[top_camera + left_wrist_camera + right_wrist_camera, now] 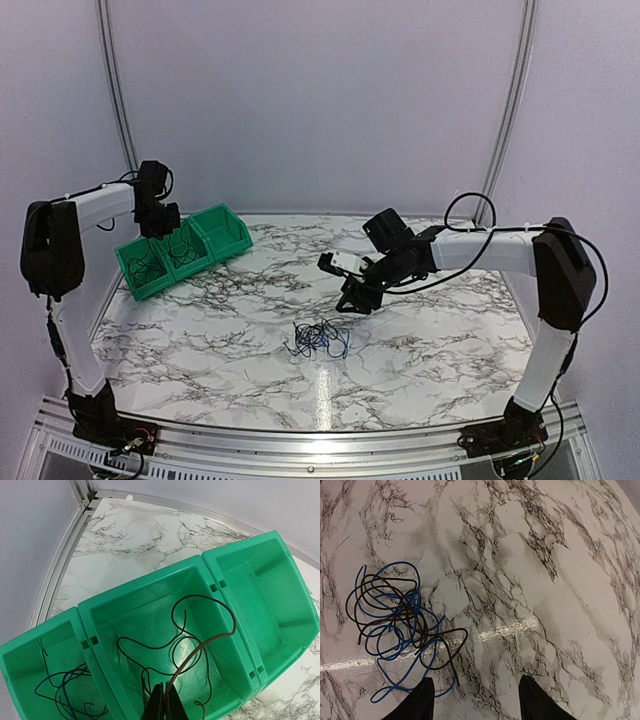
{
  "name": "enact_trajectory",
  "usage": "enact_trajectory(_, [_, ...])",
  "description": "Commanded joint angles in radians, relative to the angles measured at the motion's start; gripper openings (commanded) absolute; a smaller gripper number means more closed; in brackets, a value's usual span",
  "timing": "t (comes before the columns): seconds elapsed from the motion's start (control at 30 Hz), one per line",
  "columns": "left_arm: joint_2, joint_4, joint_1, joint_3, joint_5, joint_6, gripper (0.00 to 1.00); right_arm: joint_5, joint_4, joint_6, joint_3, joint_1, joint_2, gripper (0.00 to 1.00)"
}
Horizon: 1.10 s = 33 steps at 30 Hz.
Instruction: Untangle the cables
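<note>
Left jaws pinching one cable (233, 622), three bins (140, 582) — one knot (320, 340) (blue, black)

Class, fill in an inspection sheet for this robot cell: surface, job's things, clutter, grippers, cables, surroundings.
Surface: marble-patterned table top, with a glare streak near the middle.
Job's things: wire tangle, blue and black, lies loose on the table; dark wire coils in the middle compartment of the green bin; blue and dark strands lie in an end compartment.
Clutter: nothing seen.
Grippers: left gripper, jaws shut on the dark wire over the bin; right gripper, jaws open, above the table beside the tangle, holding nothing.
Cables: black arm cable loops above the right arm.
Surroundings: pale enclosure walls.
</note>
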<state>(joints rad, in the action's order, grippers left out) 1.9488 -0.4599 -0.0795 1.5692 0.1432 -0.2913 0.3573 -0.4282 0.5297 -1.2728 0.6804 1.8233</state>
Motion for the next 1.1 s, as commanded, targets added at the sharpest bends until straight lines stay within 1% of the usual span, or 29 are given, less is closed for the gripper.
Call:
enact_trajectory(0.0, [0.014,-0.152,0.000,0.058,0.030,0.030,0.00,0.003,-0.019,0.013,-0.038,-0.004,0.008,0.58])
enact_trajectory(0.13, [0.027,-0.166,0.000,0.065,0.036,0.044,0.00,0.004,-0.019,0.013,-0.037,-0.004,0.004,0.58])
enact_trajectory(0.3, [0.114,-0.168,-0.005,0.106,-0.100,0.022,0.00,0.012,-0.019,0.014,-0.040,-0.004,0.005,0.58])
enact_trajectory(0.47, [0.164,-0.168,-0.019,0.124,-0.109,0.011,0.01,0.015,-0.023,0.015,-0.041,-0.002,0.002,0.59])
enact_trajectory(0.6, [0.152,-0.167,-0.019,0.128,-0.076,0.011,0.10,0.016,-0.024,0.014,-0.042,-0.002,-0.004,0.59])
enact_trajectory(0.77, [0.105,-0.167,-0.019,0.132,-0.043,0.020,0.27,0.015,-0.024,0.015,-0.041,-0.002,-0.007,0.59])
enact_trajectory(0.83, [0.078,-0.167,-0.020,0.129,-0.006,0.022,0.35,0.015,-0.026,0.016,-0.042,-0.002,-0.007,0.59])
enact_trajectory(0.97, [0.016,-0.165,-0.024,0.127,0.046,0.038,0.45,0.014,-0.026,0.018,-0.041,-0.001,-0.008,0.59])
enact_trajectory(1.07, [-0.029,-0.156,-0.026,0.129,0.040,0.045,0.49,0.016,-0.027,0.020,-0.042,-0.002,-0.009,0.59])
